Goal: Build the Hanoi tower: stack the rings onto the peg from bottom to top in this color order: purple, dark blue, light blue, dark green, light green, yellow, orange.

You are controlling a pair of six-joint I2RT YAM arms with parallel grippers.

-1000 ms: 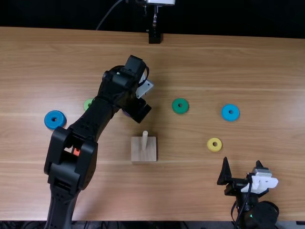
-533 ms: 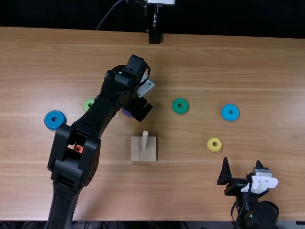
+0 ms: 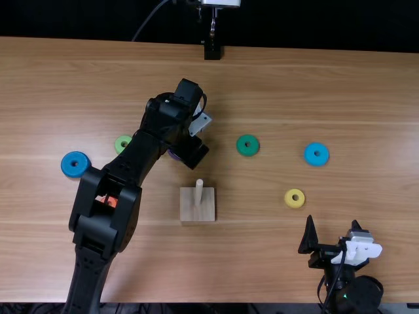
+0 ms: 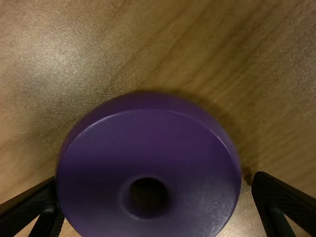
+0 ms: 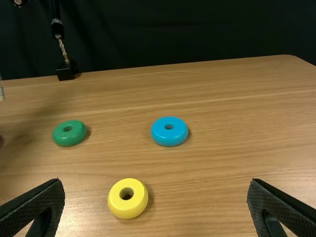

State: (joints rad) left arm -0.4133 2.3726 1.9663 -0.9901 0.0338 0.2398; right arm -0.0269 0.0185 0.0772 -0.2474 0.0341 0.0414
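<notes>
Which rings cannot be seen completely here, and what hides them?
Top view: orange ring, partly behind the left arm.
Top view: light green ring, one side behind that arm.
Top view: purple ring, mostly covered by it too.
Left wrist view: purple ring, cut by bottom edge.

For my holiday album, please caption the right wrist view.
Dark green ring, light blue ring and yellow ring, spaced apart on the wooden table.

The left arm (image 3: 91, 252) now lies slightly farther toward the top view's right than in the earliest picture, its claw (image 3: 194, 152) also shifted slightly that way. More of the light green ring (image 3: 119, 145) shows beside it, more of the orange ring (image 3: 112, 201) through its gap, and more of the purple ring (image 3: 173, 155) beside the claw.
</notes>
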